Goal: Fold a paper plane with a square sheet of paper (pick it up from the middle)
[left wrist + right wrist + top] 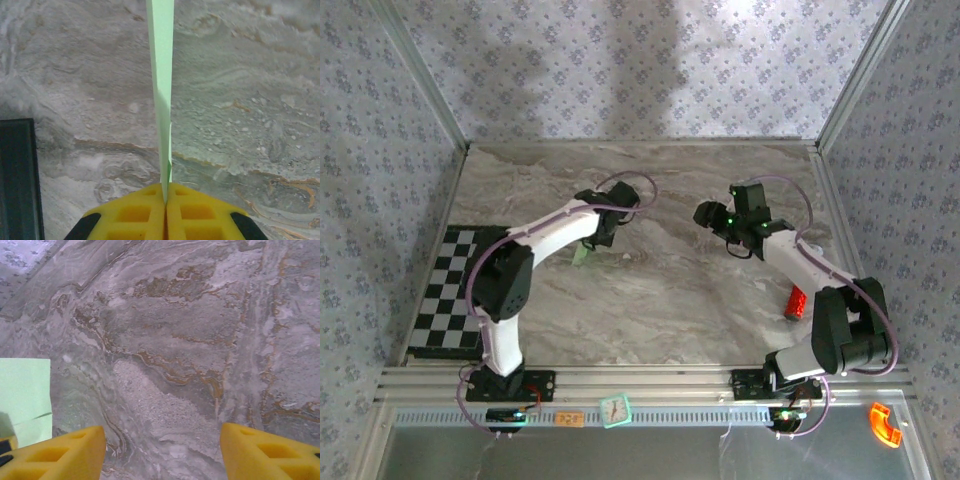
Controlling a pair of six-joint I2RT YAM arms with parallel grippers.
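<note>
Closest to the left wrist lens: two yellow fingers (135, 212) of the left pincer (165, 192), pressed together and pinching one sheet of paper (161, 75). Pale green, seen edge-on as a narrow strip running up and out past the top border; layers showing near the grip, exact fold shape hard to make out. One dark panel (17, 175) at the left border, cut off.

From above, left pincer (588, 243) over the middle of the marbled tabletop (650, 300), with a sliver of the green sheet (582, 256) peeking out below it and the rest hidden behind the wrist.

Right pincer (162, 427) spread wide: two yellow fingers (65, 452) apart, bare stone between them. One corner of the sheet (25, 390) at the left border, cut off, a crease line across its lower part. Seen from above, right pincer (712, 214) well apart from the left one, off to its right.

Elsewhere, counted:
- two arms
- one black-and-white checkerboard (450, 290) at the left edge of the tabletop
- one red cylindrical thing (797, 300) beside the right arm, partly hidden by it
- on the near rail, one small pale green square with a clock face (616, 410), one orange tag (569, 419) with dark marks too small to read, and one orange curved piece (885, 424)
</note>
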